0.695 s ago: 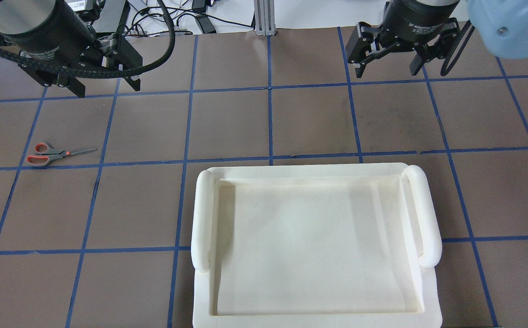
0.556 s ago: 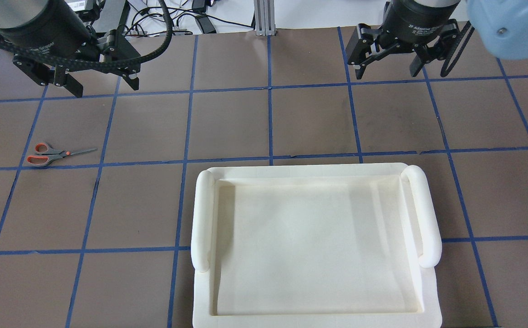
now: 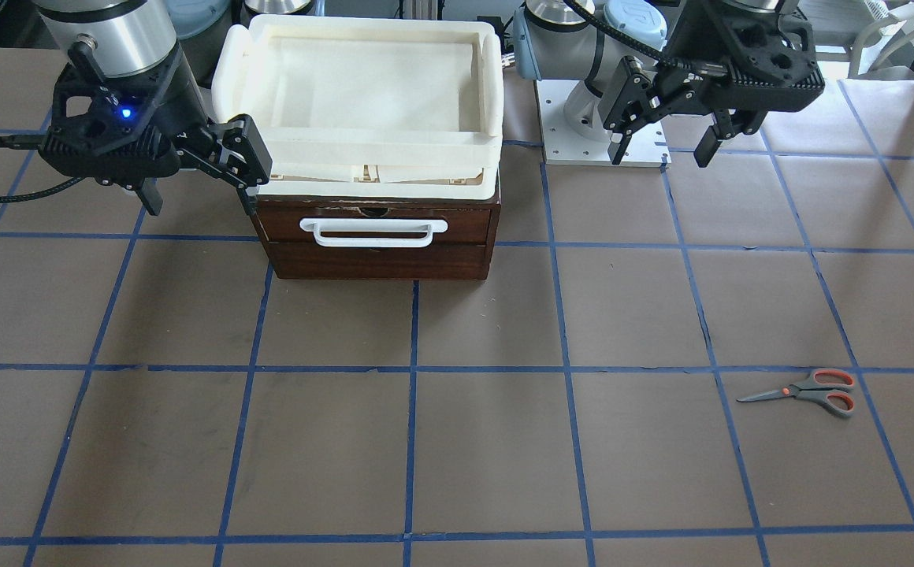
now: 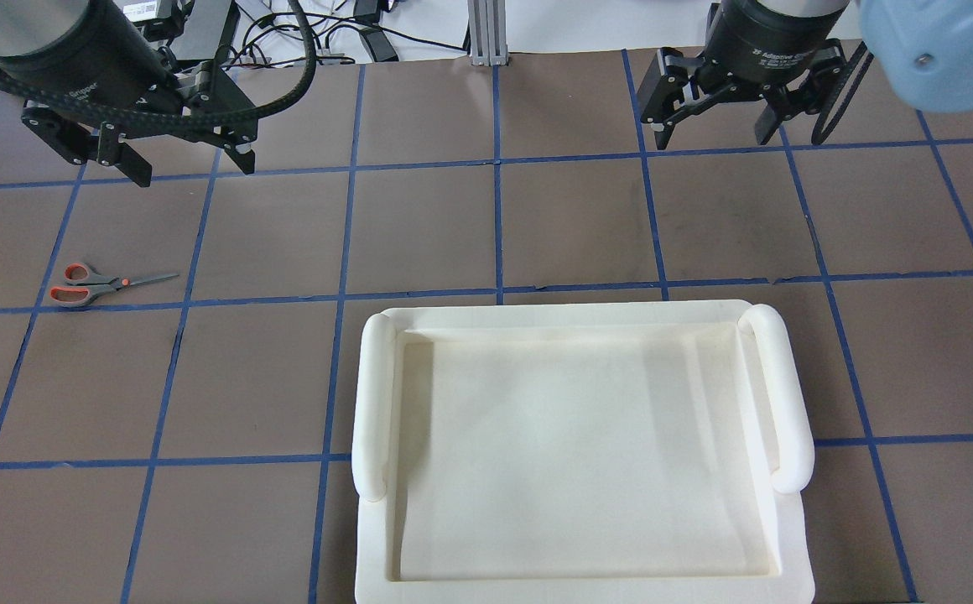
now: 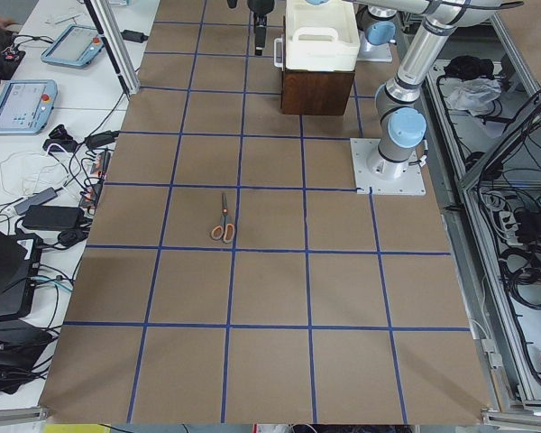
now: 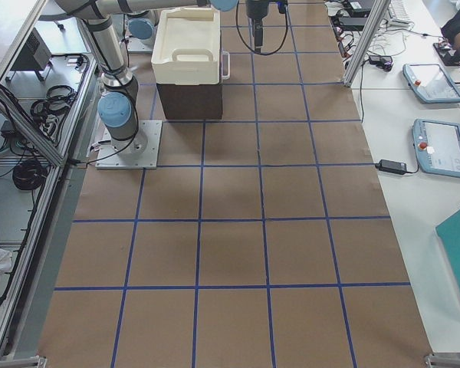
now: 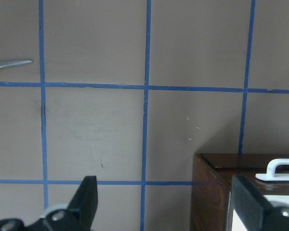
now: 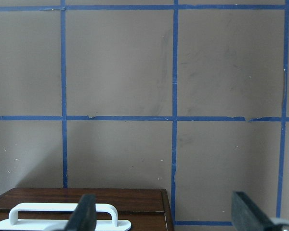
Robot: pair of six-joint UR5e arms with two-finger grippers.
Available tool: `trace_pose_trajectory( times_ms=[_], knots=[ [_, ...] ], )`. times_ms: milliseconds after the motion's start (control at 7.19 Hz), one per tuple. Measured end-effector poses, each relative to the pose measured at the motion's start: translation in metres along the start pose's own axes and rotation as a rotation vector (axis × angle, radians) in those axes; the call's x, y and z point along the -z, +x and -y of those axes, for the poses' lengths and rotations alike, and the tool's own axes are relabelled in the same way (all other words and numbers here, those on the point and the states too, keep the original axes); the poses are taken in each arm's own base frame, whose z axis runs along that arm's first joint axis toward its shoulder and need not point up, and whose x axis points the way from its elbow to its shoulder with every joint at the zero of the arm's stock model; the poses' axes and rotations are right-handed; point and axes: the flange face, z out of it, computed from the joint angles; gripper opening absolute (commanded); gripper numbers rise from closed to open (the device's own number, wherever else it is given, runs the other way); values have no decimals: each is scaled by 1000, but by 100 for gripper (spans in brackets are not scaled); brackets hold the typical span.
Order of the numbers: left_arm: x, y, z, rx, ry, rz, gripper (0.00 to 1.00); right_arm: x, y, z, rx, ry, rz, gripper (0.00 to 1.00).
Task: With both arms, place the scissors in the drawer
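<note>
Scissors (image 4: 109, 285) in same spot, untouched

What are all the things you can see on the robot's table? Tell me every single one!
scissors: one, grey with orange-red handles, flat on the robot's left side of the table.
drawer: one, dark brown with white handle, shut, under the tray.
foam tray: one, cream-white, on top of the drawer box.
tape lines: many, blue, a grid over the brown table.
teach pendants: two, grey-blue, on the side bench.
left end effector: one, black, open, above the table.
right end effector: one, black, open, above the table.
</note>
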Motion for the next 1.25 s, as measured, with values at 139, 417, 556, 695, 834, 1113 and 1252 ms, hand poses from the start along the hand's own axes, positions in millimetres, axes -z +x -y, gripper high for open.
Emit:
trace_pose_trajectory(
  times_ms=[139,417,556,695,834,1113,1252],
  knots=[
    [-10,-19,2,-106,-28,19,97,-11,-12,2,68,-22,39,100],
    [-36,-92,8,-315,-95,11,99,-59,-48,12,393,-98,155,100],
    [-53,-139,8,-422,-132,-14,100,-89,-65,13,580,-139,191,100],
    [-69,-186,5,-540,-160,-48,100,-119,-82,8,753,-183,221,100],
    [-84,-229,2,-642,-180,-81,100,-147,-98,0,916,-225,247,100],
    [-115,-282,9,-821,-231,-78,100,-172,-112,-10,1183,-258,285,100],
    [-133,-303,16,-908,-258,-74,100,-180,-112,-11,1313,-271,287,100]
  ],
)
